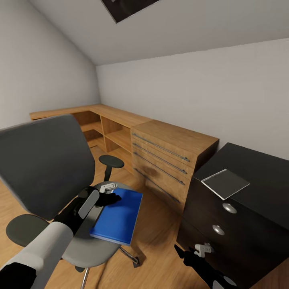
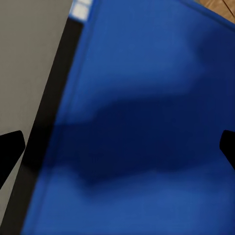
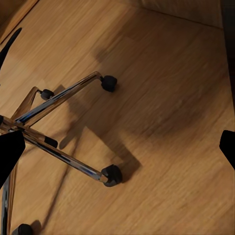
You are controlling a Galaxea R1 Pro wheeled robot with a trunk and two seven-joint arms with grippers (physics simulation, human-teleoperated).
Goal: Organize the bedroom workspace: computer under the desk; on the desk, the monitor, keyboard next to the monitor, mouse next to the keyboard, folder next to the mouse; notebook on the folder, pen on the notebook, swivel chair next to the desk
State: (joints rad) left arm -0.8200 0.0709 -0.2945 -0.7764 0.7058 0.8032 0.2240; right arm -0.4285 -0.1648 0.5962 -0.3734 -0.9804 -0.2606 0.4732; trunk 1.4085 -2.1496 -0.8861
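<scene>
Your left arm fills the near corner of the head view, reaching forward over the swivel chair [image 1: 44,168] with the left gripper [image 1: 109,195] at the far end of the folder [image 1: 119,216]. That blue folder lies flat on the seat, its long axis running away from you toward the wooden chest [image 1: 168,158]. The desk [image 1: 257,176] stands beyond the chair, so the left arm is clearly the nearer one.

Through the left wrist view, the folder [image 2: 147,122] lies directly below spread fingertips; nothing is held.

Through the right wrist view, the right gripper [image 3: 117,147] hangs open over the floor [image 3: 171,98] beside the chair's chrome base [image 3: 63,122].
</scene>
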